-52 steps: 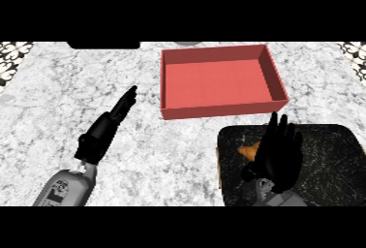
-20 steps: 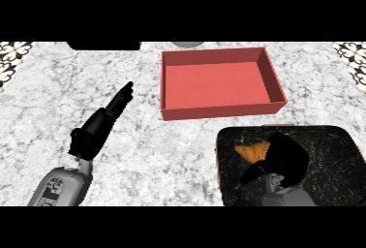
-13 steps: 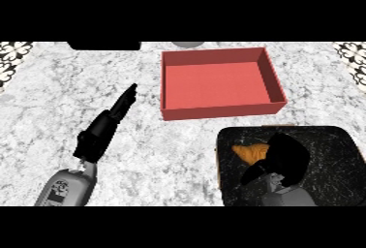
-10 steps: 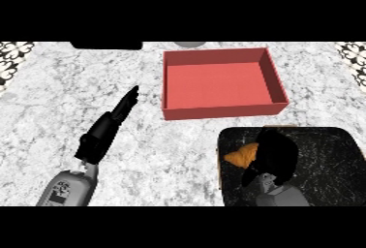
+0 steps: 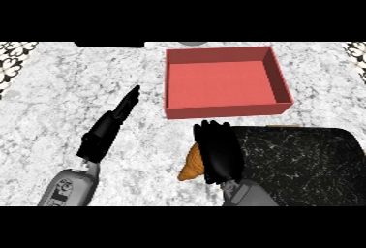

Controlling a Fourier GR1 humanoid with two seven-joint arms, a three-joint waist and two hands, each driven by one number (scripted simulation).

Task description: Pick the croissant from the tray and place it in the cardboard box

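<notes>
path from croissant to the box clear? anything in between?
Nothing visible stands in the way. The croissant shows at the left side of the right hand, at the dark tray's left edge. Only bare counter and the red box's near wall lie between. The left hand is off to the side.

Matt red box (image 5: 223, 80), smooth walls. Marbled white-grey stone counter (image 5: 57, 92). Black tray (image 5: 300, 160), white-veined, marble-like. Golden-brown baked croissant (image 5: 191, 165). Matt black right hand (image 5: 220, 152).

Red box (image 5: 221, 82), black marbled tray (image 5: 300, 160)
</notes>
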